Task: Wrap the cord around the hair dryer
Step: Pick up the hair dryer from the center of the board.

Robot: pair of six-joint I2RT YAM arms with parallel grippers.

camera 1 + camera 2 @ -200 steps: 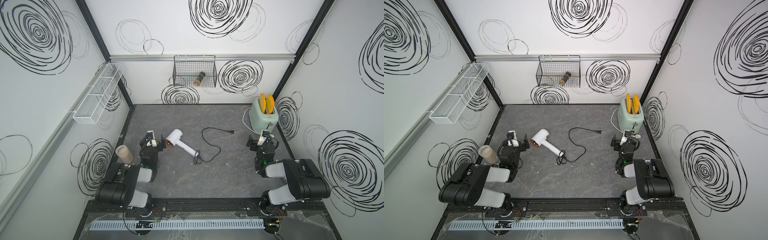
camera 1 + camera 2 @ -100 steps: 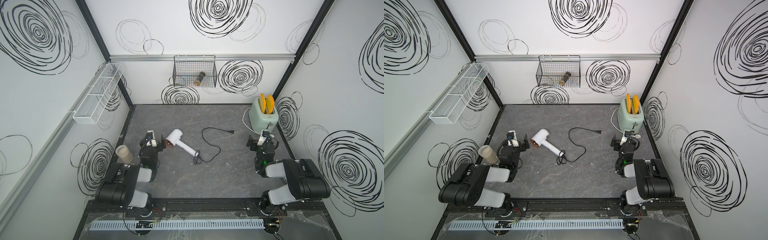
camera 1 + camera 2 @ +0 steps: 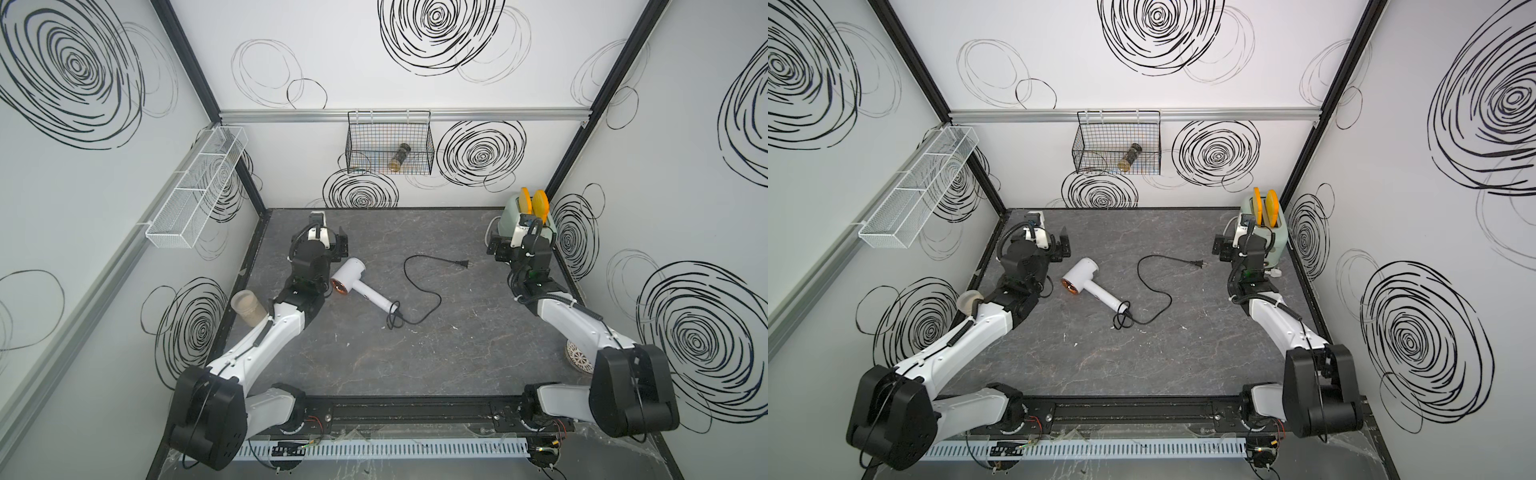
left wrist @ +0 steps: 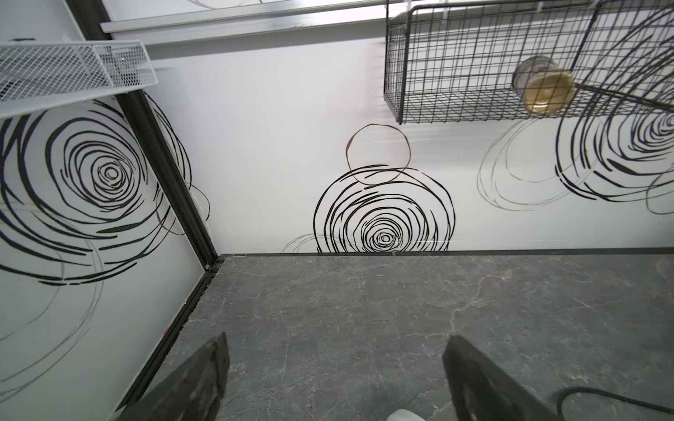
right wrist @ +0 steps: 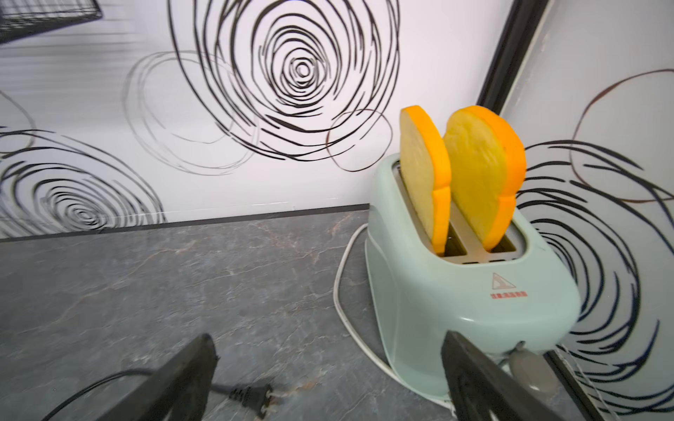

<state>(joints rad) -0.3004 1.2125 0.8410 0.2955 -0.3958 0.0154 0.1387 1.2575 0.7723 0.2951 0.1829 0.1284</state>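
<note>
Grip on nothing; my left end effector [image 4: 336,337] and right end effector [image 5: 328,339] both stand wide open and empty; the white T-shaped hair dryer [image 3: 360,283] with copper-ringed nozzle lies left of centre on the grey marbled worktop [image 3: 415,365] in both top views; its thin black cord [image 3: 439,297] trails loose rightward, unwrapped.

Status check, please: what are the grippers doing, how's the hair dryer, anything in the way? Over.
Both empty: left gripper open, right gripper open. White hair dryer lying flat, cord loose, unwrapped. Mint toaster close beside right gripper.
</note>
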